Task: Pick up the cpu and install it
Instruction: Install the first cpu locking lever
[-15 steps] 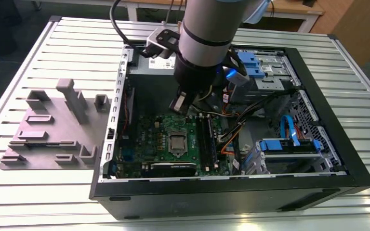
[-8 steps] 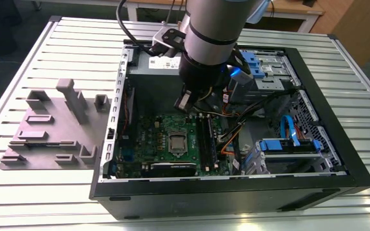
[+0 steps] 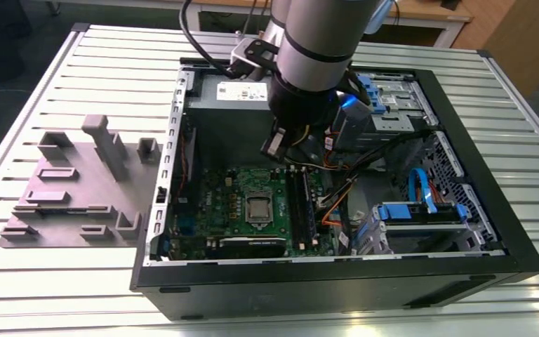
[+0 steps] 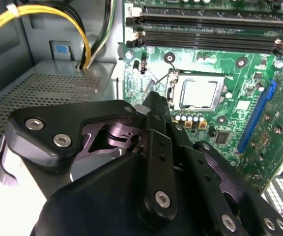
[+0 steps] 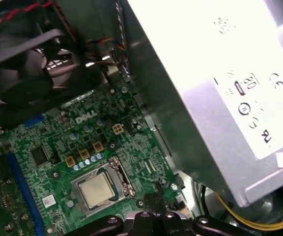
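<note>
The cpu (image 4: 199, 92) (image 5: 96, 189) (image 3: 257, 206) sat in its socket on the motherboard (image 3: 241, 203), the gripper (image 4: 154, 105) above it, jaws together and empty.

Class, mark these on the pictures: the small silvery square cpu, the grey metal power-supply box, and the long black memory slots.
cpu (image 5: 97, 189): first wrist view, middle of its metal top.
power-supply box (image 5: 215, 83): first wrist view, its pale face.
memory slots (image 4: 205, 30): second wrist view, along one slot.
</note>
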Motion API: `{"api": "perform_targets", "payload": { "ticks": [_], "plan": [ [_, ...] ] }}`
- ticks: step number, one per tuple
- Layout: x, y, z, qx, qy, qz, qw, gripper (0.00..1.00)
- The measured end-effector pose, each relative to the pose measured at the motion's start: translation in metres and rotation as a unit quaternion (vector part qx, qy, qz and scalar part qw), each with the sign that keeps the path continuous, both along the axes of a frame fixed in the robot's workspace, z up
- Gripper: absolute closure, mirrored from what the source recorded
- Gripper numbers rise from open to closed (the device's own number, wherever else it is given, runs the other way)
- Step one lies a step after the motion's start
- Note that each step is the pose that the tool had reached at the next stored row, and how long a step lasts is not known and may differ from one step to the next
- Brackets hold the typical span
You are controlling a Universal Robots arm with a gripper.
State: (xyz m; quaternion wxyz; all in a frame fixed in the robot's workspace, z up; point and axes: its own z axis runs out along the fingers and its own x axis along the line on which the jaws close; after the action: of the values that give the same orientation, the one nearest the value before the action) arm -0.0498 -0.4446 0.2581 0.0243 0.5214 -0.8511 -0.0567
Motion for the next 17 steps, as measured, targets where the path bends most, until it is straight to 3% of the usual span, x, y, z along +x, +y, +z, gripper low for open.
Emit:
{"api": "perform_targets", "payload": {
  "ticks": [8, 17],
  "plan": [
    [0.0047, 0.0047, -0.0015, 0.0000, 0.0000, 0.000, 1.00000, 0.90],
    [0.0050, 0.0086, -0.0081, 0.0018, 0.0000, 0.000, 1.00000, 0.90]
  ]
}}
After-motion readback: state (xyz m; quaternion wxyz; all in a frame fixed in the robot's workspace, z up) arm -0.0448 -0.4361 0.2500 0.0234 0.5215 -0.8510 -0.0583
